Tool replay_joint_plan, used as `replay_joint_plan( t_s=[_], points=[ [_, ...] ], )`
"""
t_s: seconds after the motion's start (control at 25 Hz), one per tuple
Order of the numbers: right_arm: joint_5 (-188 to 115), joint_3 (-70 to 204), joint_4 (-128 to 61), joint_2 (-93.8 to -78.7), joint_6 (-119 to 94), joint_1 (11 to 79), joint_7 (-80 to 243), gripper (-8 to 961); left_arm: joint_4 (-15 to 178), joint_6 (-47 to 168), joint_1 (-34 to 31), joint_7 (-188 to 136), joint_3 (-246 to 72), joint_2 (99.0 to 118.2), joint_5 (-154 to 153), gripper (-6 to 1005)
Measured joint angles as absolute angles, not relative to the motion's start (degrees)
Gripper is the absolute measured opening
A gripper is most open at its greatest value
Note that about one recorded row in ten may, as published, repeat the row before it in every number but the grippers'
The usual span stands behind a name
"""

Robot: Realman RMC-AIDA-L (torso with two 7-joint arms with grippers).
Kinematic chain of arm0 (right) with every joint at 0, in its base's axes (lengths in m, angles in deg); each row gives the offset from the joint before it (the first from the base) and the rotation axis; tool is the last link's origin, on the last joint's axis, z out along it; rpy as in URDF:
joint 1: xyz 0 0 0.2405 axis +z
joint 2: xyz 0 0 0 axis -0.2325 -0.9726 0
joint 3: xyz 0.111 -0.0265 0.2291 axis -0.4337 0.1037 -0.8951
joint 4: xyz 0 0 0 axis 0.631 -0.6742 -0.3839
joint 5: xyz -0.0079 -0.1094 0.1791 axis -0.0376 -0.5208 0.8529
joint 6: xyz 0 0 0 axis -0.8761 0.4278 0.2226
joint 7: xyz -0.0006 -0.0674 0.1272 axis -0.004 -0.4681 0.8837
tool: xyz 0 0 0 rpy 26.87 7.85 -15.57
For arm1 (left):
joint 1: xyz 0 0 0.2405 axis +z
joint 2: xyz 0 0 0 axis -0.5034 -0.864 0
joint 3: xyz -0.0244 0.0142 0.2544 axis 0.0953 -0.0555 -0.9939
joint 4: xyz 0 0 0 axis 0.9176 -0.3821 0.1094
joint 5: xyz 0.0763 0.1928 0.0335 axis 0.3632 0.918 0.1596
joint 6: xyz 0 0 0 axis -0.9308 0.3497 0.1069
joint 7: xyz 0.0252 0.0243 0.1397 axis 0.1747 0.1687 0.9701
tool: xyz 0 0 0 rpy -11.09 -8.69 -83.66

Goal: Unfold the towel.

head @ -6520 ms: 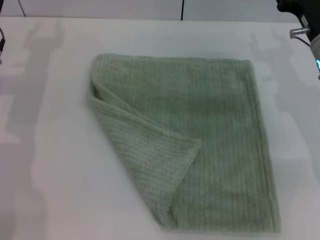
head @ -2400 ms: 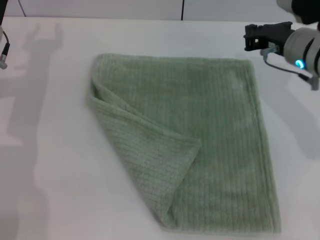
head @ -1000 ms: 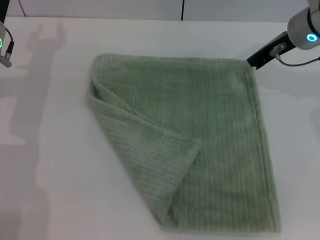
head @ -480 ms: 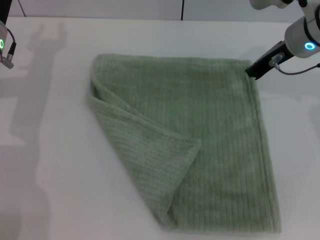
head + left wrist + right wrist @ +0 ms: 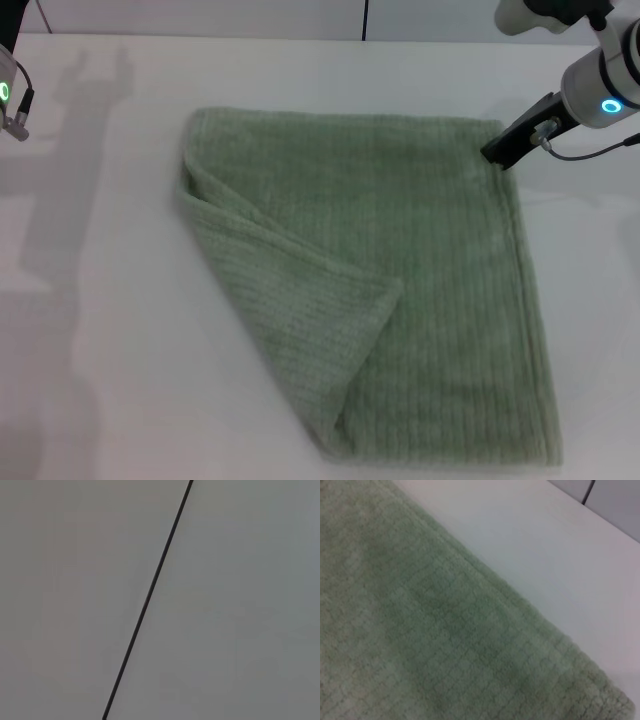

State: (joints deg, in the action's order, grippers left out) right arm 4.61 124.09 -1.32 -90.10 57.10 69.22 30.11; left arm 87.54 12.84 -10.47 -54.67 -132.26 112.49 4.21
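The pale sage-green towel (image 5: 400, 270) lies on the white table (image 5: 120, 350) with its near left corner folded over onto the middle as a triangular flap (image 5: 290, 300). My right gripper (image 5: 497, 152) hangs at the towel's far right corner, low over its edge. The right wrist view shows the towel's ribbed cloth and hemmed edge (image 5: 445, 630) close up against the white table. My left arm (image 5: 10, 90) is at the far left edge of the head view, away from the towel. The left wrist view shows only a plain grey surface with a dark line.
The white table has bare room to the left of the towel and behind it (image 5: 330, 70). A wall with a dark vertical seam (image 5: 365, 18) stands behind the table.
My right arm came in from the far right and came down to the towel's far right corner, shifting slightly left and lower in the last second. The towel has not moved.
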Motion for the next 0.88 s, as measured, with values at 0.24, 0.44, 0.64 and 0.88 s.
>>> replay_joint_plan(
  t_s=[0.24, 0.44, 0.64, 0.88],
  points=[
    [5.3, 124.1, -2.6, -90.02, 56.3, 69.3, 29.0, 7, 87.5, 13.0, -10.6, -54.7, -132.3, 112.49, 4.2, 584],
    [5.3, 123.3, -3.2, -89.98, 56.1, 69.2, 28.2, 8, 87.6, 13.0, -10.6, -54.7, -132.3, 112.49, 4.2, 585],
    [5.3, 123.2, -4.2, -89.88, 55.0, 69.3, 27.7, 8, 87.6, 13.0, -10.6, -54.7, -132.3, 112.49, 4.2, 585],
    [5.4, 123.3, -4.9, -89.88, 54.8, 69.4, 26.9, 7, 87.6, 13.0, -10.6, -54.7, -132.3, 112.49, 4.2, 586]
  ],
)
